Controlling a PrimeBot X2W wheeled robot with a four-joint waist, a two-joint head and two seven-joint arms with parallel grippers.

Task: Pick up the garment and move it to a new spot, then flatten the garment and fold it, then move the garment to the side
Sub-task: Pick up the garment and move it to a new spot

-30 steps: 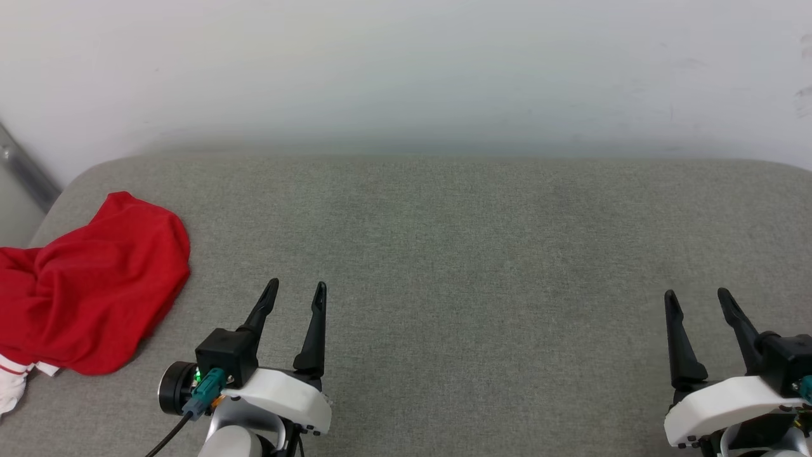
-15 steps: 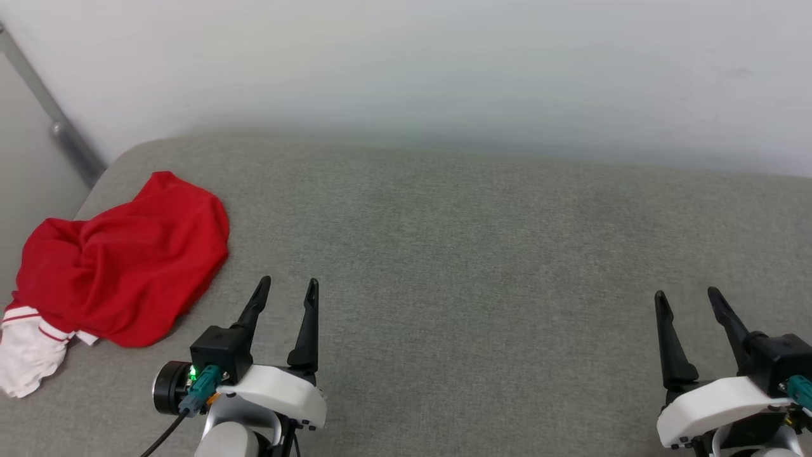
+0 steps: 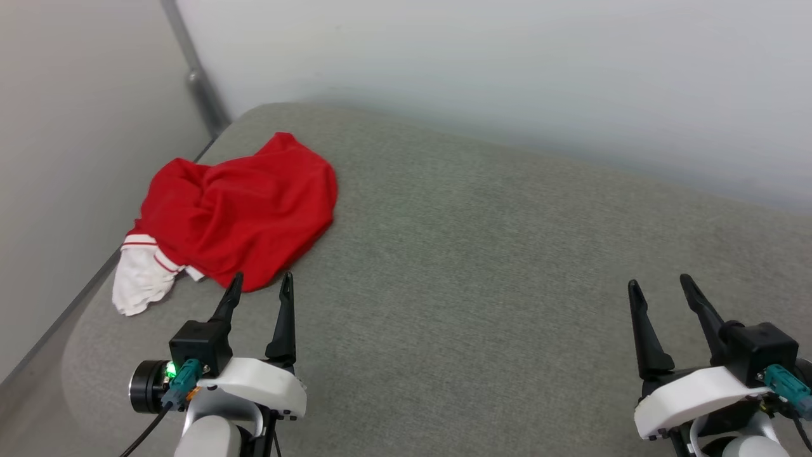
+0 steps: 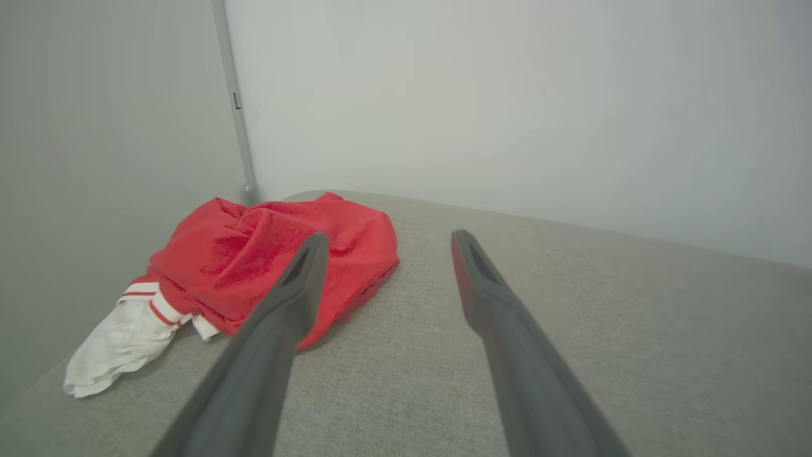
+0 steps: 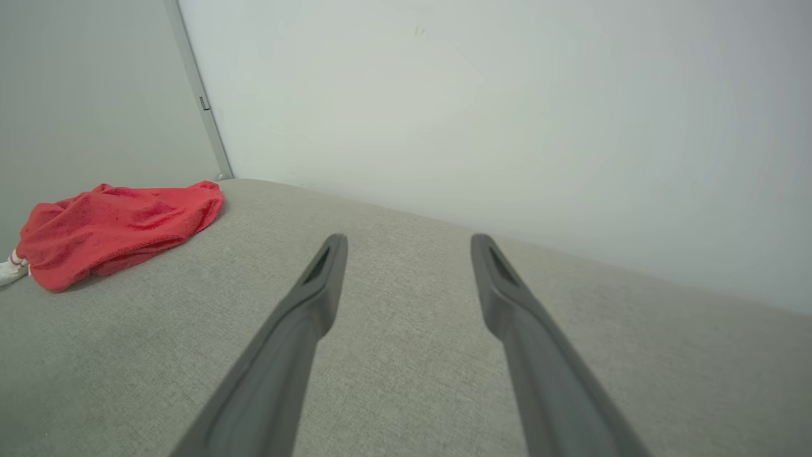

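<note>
The view has been turned leftward; the garment is left unmoved. Jaws of left gripper and right gripper are held apart.

The garment is soft, matt red cloth with a white sleeve end, the padded surface is coarse-woven matt grey fabric, both the left gripper and the right gripper are smooth dark plastic, and the wall is smooth and matt.
</note>
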